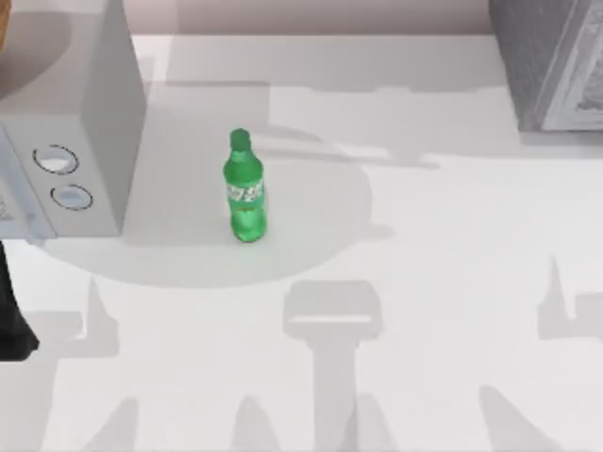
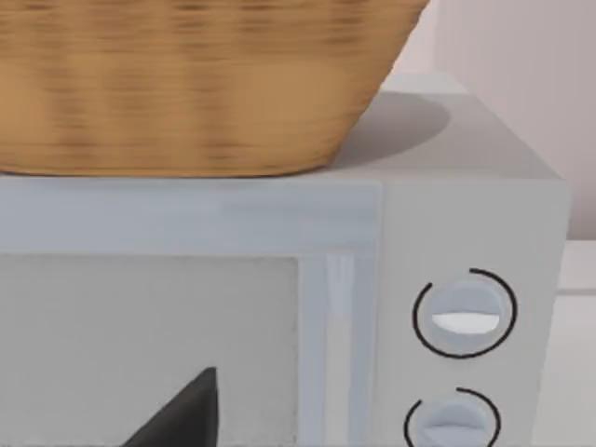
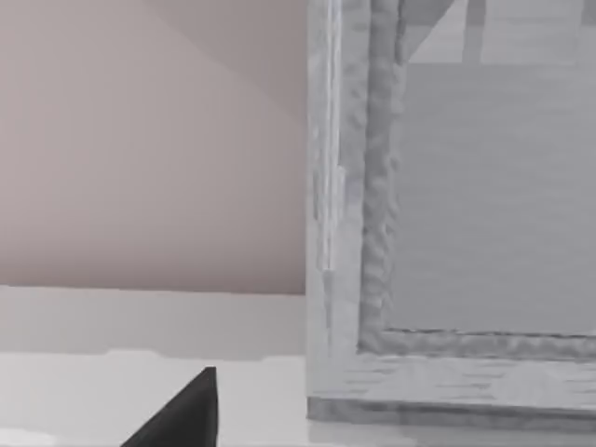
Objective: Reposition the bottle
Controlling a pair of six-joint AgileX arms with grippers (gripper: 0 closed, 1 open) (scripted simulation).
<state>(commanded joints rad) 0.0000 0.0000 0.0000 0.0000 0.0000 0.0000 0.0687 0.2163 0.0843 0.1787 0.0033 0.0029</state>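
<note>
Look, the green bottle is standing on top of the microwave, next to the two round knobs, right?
Not quite. The bottle isn't on top of the microwave; the top view shows it on the white table, to the right of the microwave. It is near the two round knobs. What sits on the microwave is a wicker basket, seen in the left wrist view.

— Bright, even light; soft grey shadows lie across the table (image 1: pixel 452 282).
— Yes: the bottle (image 1: pixel 245 188) stands in a rounded shadow, and ahead of the left gripper (image 2: pixel 186 419) the basket (image 2: pixel 186 84) shades the microwave (image 2: pixel 466 214) top.
</note>
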